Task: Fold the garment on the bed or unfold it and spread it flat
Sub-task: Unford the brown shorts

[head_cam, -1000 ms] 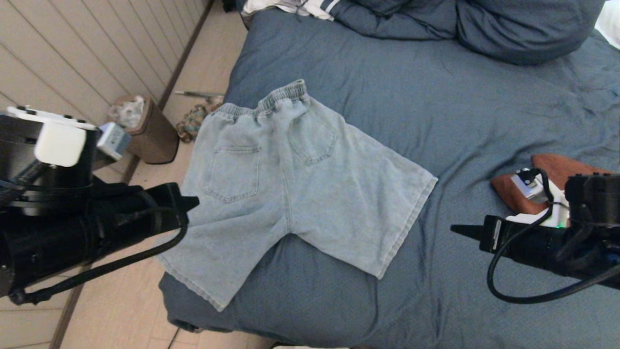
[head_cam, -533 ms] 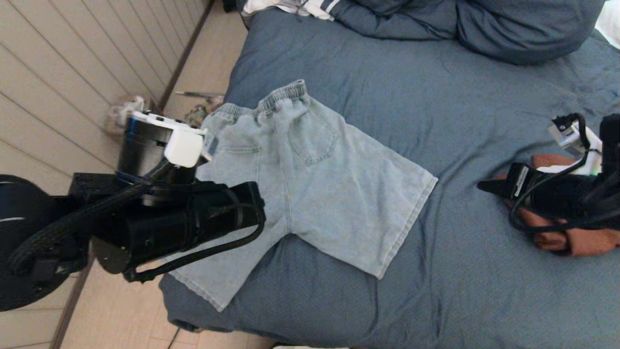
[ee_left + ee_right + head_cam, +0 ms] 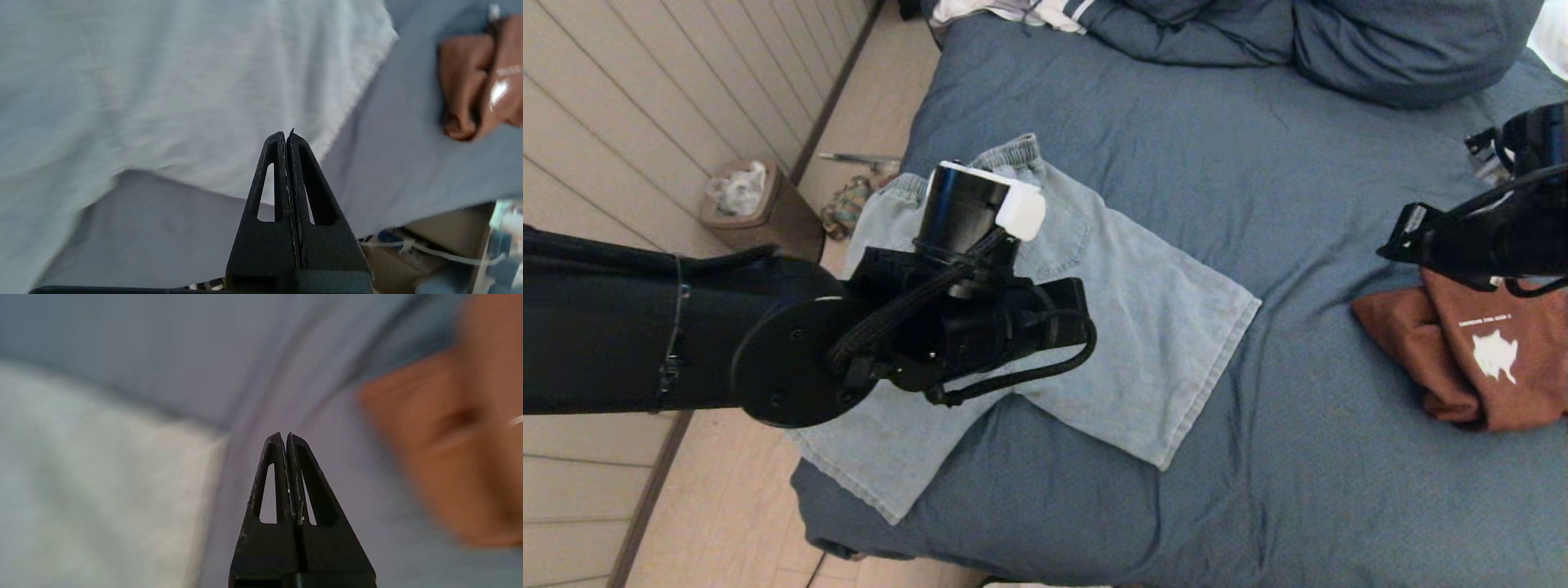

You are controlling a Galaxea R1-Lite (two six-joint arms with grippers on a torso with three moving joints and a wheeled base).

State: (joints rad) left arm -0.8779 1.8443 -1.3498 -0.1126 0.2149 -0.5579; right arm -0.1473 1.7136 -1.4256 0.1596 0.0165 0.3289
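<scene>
- Swung inward since a second ago: left gripper (image 3: 287, 134), now out over the middle of the denim shorts (image 3: 1045, 310), fingers pressed together, nothing held.
- Lifted away toward the far right edge in the same span: right gripper (image 3: 284, 435), pincer closed tight and empty, above the bed (image 3: 1258, 147) beside the brown shirt (image 3: 1478, 351).
- Uncovered by that lift: the brown shirt's white print, hidden before.
- Unmoved: one pair of pale denim shorts, spread flat, back pockets up, at the bed's near left corner, one leg hem overhanging the edge.
- Blocking the head view of the shorts' seat and left pocket: the left arm.
- Well apart from the shorts, to the right: one crumpled brown shirt.
- Further out: blue pillows (image 3: 1380, 41) at the head; one bin (image 3: 760, 212) on the floor by the wall.
</scene>
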